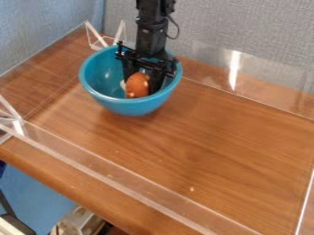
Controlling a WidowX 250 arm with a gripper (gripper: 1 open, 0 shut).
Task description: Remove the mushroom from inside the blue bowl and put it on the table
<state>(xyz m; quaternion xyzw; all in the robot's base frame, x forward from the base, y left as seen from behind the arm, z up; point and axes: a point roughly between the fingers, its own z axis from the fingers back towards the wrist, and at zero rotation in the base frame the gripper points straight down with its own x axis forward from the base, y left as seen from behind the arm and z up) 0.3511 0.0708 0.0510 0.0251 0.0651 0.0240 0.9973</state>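
While the gripper (139, 84) clenches the mushroom (136, 85) inside the blue bowl (110, 95), lifting it clear of the rim comes next.

orange mushroom (135, 85) seemingly inside blue bowl (110, 95)

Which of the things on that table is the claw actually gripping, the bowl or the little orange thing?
The mushroom. The gripper is shut on its orange cap inside the blue bowl, whose rim it does not pinch.
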